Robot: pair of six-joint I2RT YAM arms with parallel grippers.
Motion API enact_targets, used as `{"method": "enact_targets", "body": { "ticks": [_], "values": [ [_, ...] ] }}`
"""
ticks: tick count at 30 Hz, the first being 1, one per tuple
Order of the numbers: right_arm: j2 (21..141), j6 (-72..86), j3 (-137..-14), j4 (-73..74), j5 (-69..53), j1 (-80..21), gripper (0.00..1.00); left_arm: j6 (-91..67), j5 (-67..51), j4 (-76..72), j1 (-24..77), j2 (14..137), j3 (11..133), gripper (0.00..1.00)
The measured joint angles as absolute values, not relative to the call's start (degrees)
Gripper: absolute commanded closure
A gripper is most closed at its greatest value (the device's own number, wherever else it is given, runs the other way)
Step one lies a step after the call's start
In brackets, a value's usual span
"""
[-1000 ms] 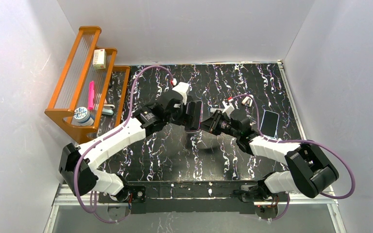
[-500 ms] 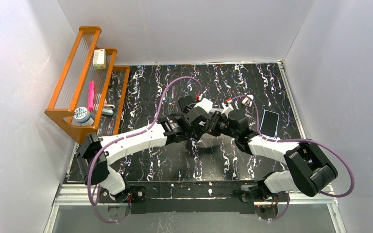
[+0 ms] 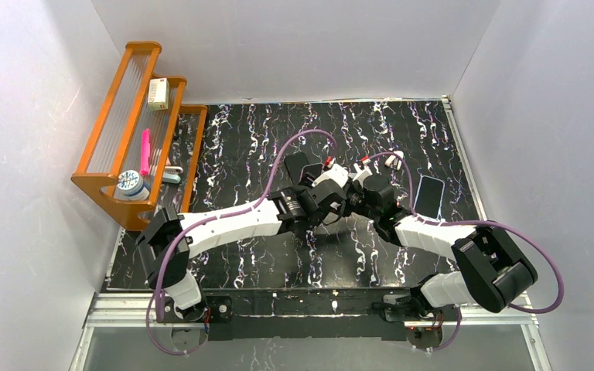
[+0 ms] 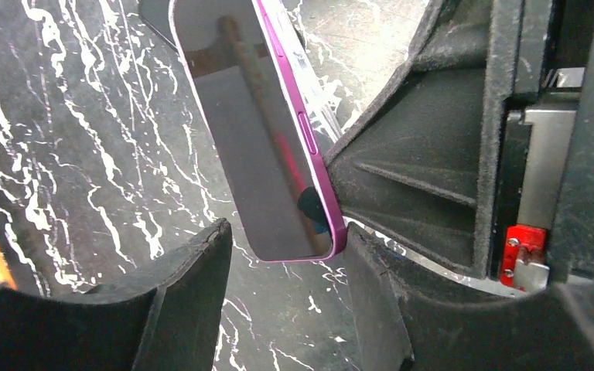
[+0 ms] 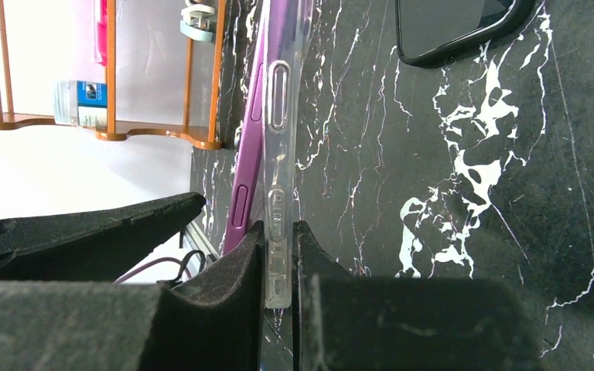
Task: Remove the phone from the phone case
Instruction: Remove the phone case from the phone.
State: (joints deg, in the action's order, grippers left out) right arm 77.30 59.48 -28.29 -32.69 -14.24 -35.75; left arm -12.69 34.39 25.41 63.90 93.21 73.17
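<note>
— Worktop (image 3: 263,139) from above: black marble, an orange rack (image 3: 104,127) at its left edge, both arms meeting near the middle. Can you see what they hold?
— Hardly. The left arm (image 3: 224,224) and right arm (image 3: 425,232) crowd together there, and their wrists cover it. The wrist cameras do better.
— What does the left one give?
— The purple phone (image 4: 255,147), dark screen towards the camera, tilted above the marble. Its lower end sits between the left fingers (image 4: 201,278), which stand apart: one is clear of it, the other touches its purple edge. A black gripper body fills the right of that view and hides most of the case.
— So where is the case?
— Only the right wrist view shows it properly. The clear phone case (image 5: 277,193) is edge-on, its near end pinched tight by the right fingers (image 5: 309,263). Close to them the phone's purple side stands away from the case; farther up the two run together.
— Anything else about?
— A black phone (image 3: 429,197) lies flat to the right of the arms, well apart from the purple one. The rack holds a pink item (image 3: 145,151) and a round tub (image 3: 130,184).
</note>
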Motion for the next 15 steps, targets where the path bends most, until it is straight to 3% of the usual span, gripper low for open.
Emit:
{"method": "enact_targets", "body": {
  "ticks": [15],
  "values": [
    [78.3,62.2,-28.3,-35.7,-14.1,-35.8,0.99,-10.2,44.6,24.0,66.3,95.2,73.7,0.64]
  ]
}}
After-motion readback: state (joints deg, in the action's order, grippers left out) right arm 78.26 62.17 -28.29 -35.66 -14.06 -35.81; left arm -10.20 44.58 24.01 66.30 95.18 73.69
